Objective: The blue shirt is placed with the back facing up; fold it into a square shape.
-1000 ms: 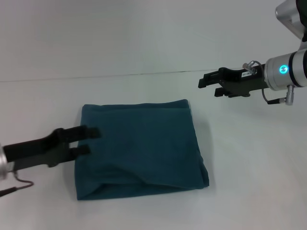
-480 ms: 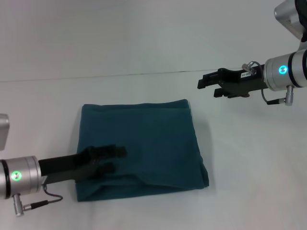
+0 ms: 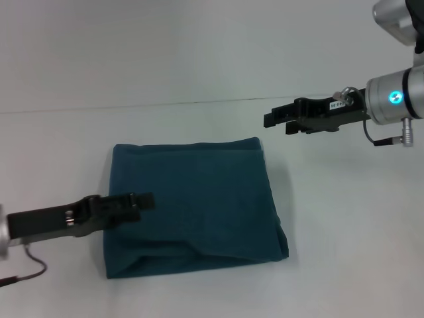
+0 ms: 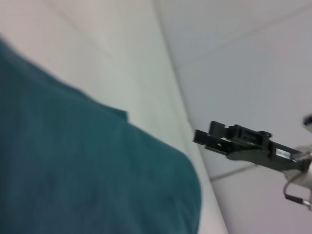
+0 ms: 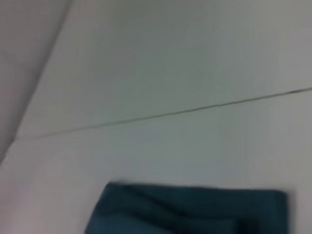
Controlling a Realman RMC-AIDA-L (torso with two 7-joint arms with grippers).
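The blue shirt (image 3: 205, 199) lies folded into a rough square on the white table, plain side up, with a thick fold along its near edge. It also shows in the left wrist view (image 4: 73, 165) and in the right wrist view (image 5: 195, 212). My left gripper (image 3: 142, 199) reaches in from the left, low over the shirt's left part, and holds no cloth that I can see. My right gripper (image 3: 277, 121) is open and empty in the air, beyond the shirt's far right corner. It also shows in the left wrist view (image 4: 204, 139).
The white table (image 3: 344, 218) surrounds the shirt on all sides. Its far edge meets a pale wall (image 3: 199, 46) along a thin seam. A cable hangs under my left arm at the near left.
My left gripper swung from the shirt's left edge down over its near part, then back up and left. My right gripper shifted slightly left. The shirt has not moved.
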